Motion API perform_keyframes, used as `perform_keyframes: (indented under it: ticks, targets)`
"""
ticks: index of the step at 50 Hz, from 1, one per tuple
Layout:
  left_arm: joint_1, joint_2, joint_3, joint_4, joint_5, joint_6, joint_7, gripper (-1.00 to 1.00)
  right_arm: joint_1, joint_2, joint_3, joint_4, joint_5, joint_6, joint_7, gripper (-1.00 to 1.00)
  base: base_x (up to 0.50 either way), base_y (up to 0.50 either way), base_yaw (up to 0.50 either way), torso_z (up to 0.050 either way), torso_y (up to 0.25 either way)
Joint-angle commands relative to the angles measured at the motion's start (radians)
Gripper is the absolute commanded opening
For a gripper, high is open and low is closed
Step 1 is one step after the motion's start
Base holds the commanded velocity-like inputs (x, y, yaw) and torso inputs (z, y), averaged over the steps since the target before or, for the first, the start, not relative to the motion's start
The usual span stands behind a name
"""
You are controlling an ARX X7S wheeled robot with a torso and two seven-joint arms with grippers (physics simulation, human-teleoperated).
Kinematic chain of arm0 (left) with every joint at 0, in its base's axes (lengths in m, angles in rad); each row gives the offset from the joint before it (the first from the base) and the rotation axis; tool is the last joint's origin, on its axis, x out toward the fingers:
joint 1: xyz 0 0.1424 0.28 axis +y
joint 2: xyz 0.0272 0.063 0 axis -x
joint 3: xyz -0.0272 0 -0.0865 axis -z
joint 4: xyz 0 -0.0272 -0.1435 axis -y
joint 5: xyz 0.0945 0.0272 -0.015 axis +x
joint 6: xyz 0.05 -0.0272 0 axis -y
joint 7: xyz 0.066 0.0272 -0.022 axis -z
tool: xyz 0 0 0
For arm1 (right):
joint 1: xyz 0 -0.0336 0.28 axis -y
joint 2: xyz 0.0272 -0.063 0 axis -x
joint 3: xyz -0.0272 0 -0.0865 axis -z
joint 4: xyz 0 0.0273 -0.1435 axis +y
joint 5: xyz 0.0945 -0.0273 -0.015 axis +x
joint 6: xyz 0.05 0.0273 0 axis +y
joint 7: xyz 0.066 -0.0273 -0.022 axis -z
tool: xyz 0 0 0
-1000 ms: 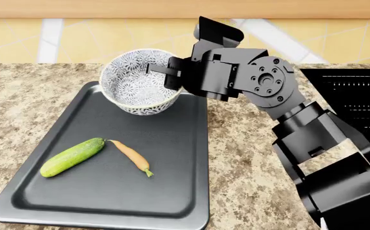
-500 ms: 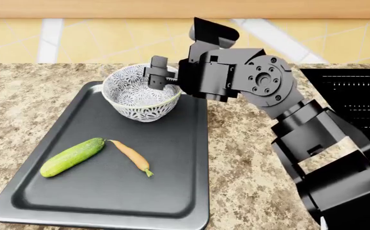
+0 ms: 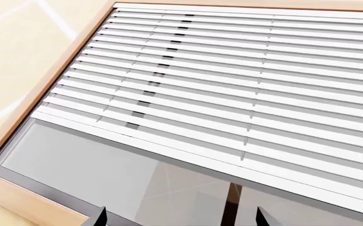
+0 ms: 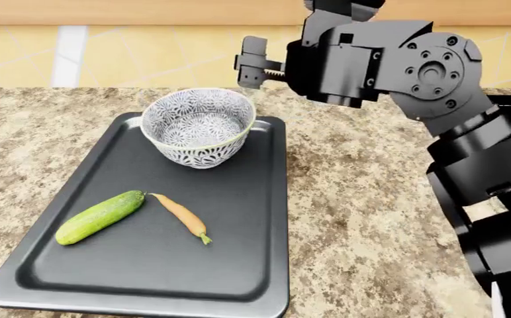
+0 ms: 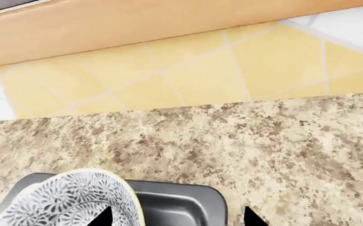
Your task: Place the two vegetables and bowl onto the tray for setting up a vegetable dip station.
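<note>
Since the earlier pictures, the right gripper has let go of the bowl and gone up and back toward the wall. It now hangs in the air above the far right corner of the tray, well clear of the bowl's rim. Its jaws look open, with nothing between them. In the right wrist view two dark fingertips show at the edge of the picture with a wide gap between them.

The bowl sits upright on the far end of the tray. It is white with a busy dark-blue flower pattern and a pale green rim. In the right wrist view part of the bowl shows just beside the tray's rounded corner.

The cucumber lies on the tray, nearer the robot and toward the left side. The carrot lies just beside it, to its right. Their far ends come close together, but it is hard to tell if they touch. The carrot's green stem tip points toward the robot.

The tray rests on a speckled stone counter. Yellow wall tiles run behind it.

The left wrist view looks up at a window with white blinds. Only two dark fingertips of the left gripper show there, spread well apart, so its jaws look open.
</note>
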Motion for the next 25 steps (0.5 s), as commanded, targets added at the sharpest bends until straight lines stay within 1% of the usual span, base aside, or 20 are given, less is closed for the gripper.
perform_keyframes:
  ticks: [1,3,5,7,8,10,12,13,15,17,18,19,21,22,25]
  targets:
    - [-0.004,-0.004,0.004,0.004,-0.001,-0.003,-0.004,1.00,0.058,0.084,0.025,-0.065,0.023,0.034,0.053,1.00,0.00,0.00,0.00,0.000,0.000]
    - [-0.006,-0.005,0.007,0.004,0.000,-0.004,-0.005,1.00,0.072,0.092,0.023,-0.074,0.016,0.039,0.045,1.00,0.00,0.00,0.00,0.000,0.000]
    - [-0.010,-0.005,0.010,0.004,0.000,-0.005,-0.005,1.00,0.069,0.097,0.045,-0.092,0.015,0.013,-0.002,1.00,0.00,0.00,0.00,0.000,0.000]
    - [-0.011,-0.005,0.012,0.003,0.001,-0.005,-0.004,1.00,0.080,0.108,0.020,-0.095,-0.006,0.037,-0.001,1.00,0.00,0.00,0.00,0.000,0.000]
    - [-0.013,-0.006,0.012,0.004,-0.001,-0.005,-0.005,1.00,0.064,0.112,0.045,-0.105,0.010,0.015,-0.018,1.00,0.00,0.00,0.00,0.000,0.000]
    - [-0.010,-0.008,0.009,0.005,0.000,-0.004,-0.007,1.00,0.064,0.119,0.036,-0.116,-0.015,0.009,-0.056,1.00,0.00,0.00,0.00,0.000,0.000]
    - [-0.007,-0.010,0.005,0.006,0.000,-0.002,-0.009,1.00,0.061,0.133,0.042,-0.150,-0.054,-0.030,-0.093,1.00,0.00,0.00,0.00,0.000,0.000]
    - [-0.004,-0.011,0.004,0.007,0.003,-0.001,-0.010,1.00,0.049,0.153,0.049,-0.206,-0.076,-0.053,-0.118,1.00,0.00,0.00,0.00,0.000,0.000]
    - [-0.010,-0.013,0.009,0.012,0.003,-0.007,-0.013,1.00,0.037,0.183,0.044,-0.269,-0.093,-0.054,-0.120,1.00,0.00,0.00,0.00,0.000,0.000]
    - [-0.023,-0.012,0.021,0.013,0.003,-0.014,-0.012,1.00,0.012,0.213,0.067,-0.337,-0.109,-0.095,-0.102,1.00,0.00,0.00,0.00,0.000,0.000]
    - [-0.024,-0.014,0.020,0.017,0.003,-0.015,-0.013,1.00,-0.034,0.234,0.115,-0.419,-0.100,-0.159,-0.126,1.00,0.00,0.00,0.00,0.000,0.000]
    - [-0.024,-0.015,0.019,0.018,0.003,-0.016,-0.015,1.00,-0.057,0.240,0.139,-0.445,-0.067,-0.174,-0.117,1.00,0.00,0.00,0.00,0.000,0.000]
    - [-0.041,-0.012,0.035,0.020,0.005,-0.025,-0.013,1.00,-0.073,0.280,0.111,-0.543,-0.129,-0.167,-0.084,1.00,0.00,0.00,0.00,0.000,0.000]
    - [-0.045,-0.016,0.036,0.024,0.002,-0.028,-0.015,1.00,-0.115,0.299,0.136,-0.600,-0.119,-0.202,-0.060,1.00,0.00,0.00,0.00,0.000,0.000]
    - [-0.042,-0.015,0.035,0.021,0.004,-0.024,-0.014,1.00,-0.159,0.337,0.129,-0.682,-0.164,-0.219,-0.009,1.00,0.00,0.00,0.00,0.000,0.000]
